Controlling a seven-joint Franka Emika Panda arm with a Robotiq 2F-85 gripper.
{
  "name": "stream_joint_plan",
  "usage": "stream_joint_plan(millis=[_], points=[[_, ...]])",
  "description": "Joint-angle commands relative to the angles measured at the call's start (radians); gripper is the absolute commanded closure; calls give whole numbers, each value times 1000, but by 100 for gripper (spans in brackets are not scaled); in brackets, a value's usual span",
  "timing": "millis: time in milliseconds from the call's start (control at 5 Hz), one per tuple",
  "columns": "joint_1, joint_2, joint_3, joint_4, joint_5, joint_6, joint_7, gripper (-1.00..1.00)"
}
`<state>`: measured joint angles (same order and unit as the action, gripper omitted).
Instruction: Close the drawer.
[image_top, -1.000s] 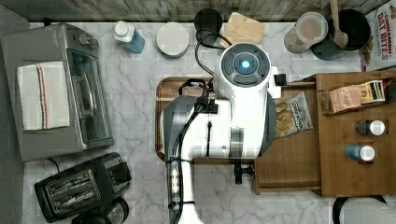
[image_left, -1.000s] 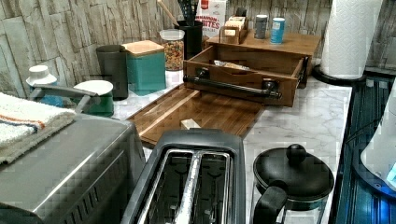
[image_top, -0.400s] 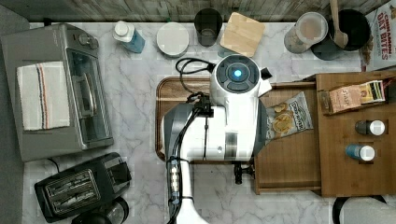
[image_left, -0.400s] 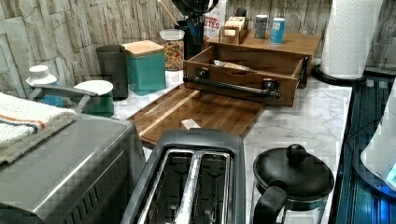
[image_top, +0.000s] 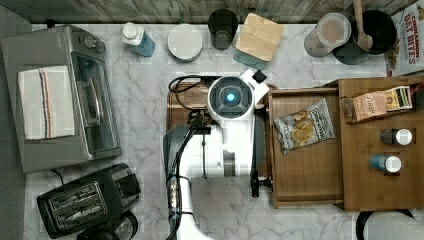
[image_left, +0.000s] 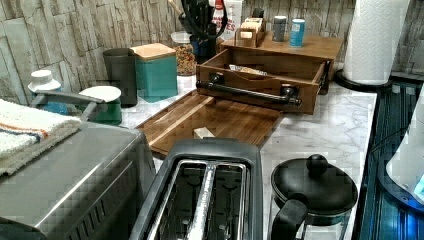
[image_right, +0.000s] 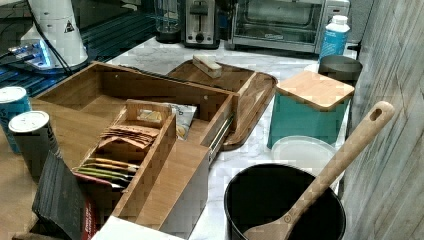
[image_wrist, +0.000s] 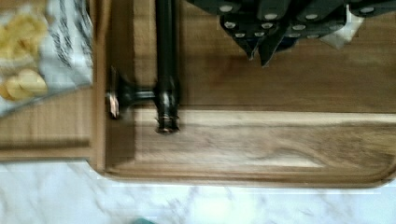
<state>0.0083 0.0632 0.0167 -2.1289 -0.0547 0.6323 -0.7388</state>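
Note:
The drawer (image_top: 305, 170) is a shallow brown wooden box standing pulled out from the cabinet toward the top view's left, with a chips bag (image_top: 302, 127) lying inside. Its black bar handle (image_left: 250, 92) runs along the front, over the edge of the wooden tray. My arm's white wrist (image_top: 230, 97) hovers over the tray, just off the drawer's front. In the wrist view the handle (image_wrist: 166, 56) and one of its end posts lie beside the drawer's front wall (image_wrist: 100, 116). My gripper (image_wrist: 260, 55) hangs above the tray a little away from the bar, its fingers shut on nothing.
The dark wooden tray (image_left: 220, 120) holds a small pale block (image_left: 202, 132). The cabinet top (image_top: 365, 185) carries bottles and a tea box. A teal canister (image_top: 257, 37) and cups stand behind. The toaster oven (image_top: 75, 100), toaster (image_top: 85, 200) and kettle (image_left: 312, 185) lie further off.
My arm has swung toward the top view's left and lower side, uncovering most of the drawer. The drawer itself has not moved.

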Motion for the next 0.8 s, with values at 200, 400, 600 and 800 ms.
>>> stream_joint_plan(millis=[200,400,600,800], points=[[27,50,18,-47,-159,-10,-37,100],[43,73,4,-87,-247,73,29,100],[47,114,-1,-69,-224,72,37,100],[40,138,1,-46,-201,50,40,100]])
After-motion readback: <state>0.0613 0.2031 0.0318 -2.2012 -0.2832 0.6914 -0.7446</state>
